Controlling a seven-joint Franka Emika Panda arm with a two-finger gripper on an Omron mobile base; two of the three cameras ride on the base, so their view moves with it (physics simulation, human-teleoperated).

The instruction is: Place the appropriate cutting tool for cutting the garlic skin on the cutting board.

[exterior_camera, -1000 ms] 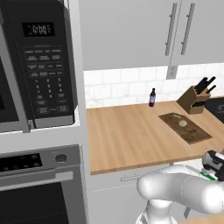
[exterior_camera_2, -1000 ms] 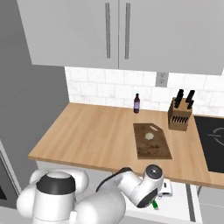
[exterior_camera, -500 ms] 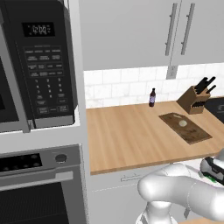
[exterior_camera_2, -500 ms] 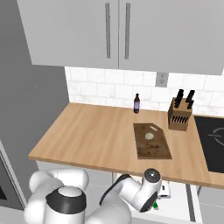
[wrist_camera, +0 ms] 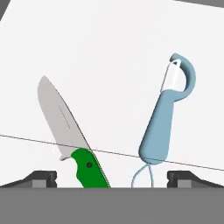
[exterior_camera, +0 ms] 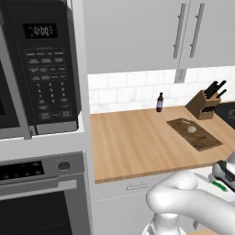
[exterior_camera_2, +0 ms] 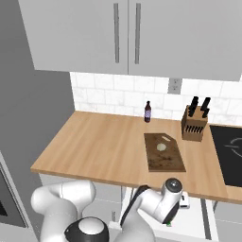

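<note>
Below my pincer the knife [wrist_camera: 72, 135] has a smooth, pale matt metal blade and a glossy bright green plastic-looking handle at 6 o'clock of it, while at its 3 o'clock the peeler [wrist_camera: 167, 118] looks like smooth matt blue plastic, both on a plain white matt surface [wrist_camera: 109, 52]. On the light, satin wood-grain countertop [exterior_camera_2: 104, 146] I see the cutting board [exterior_camera_2: 163, 152] in darker, duller brown wood. The knife block [exterior_camera_2: 194, 125] is mid-brown wood, and the bottle [exterior_camera_2: 147, 112] looks like dark glossy glass.

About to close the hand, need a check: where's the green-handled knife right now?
In the hand view, the green-handled knife lies on the white drawer floor, lower left, beside the blue peeler on its right.
</note>
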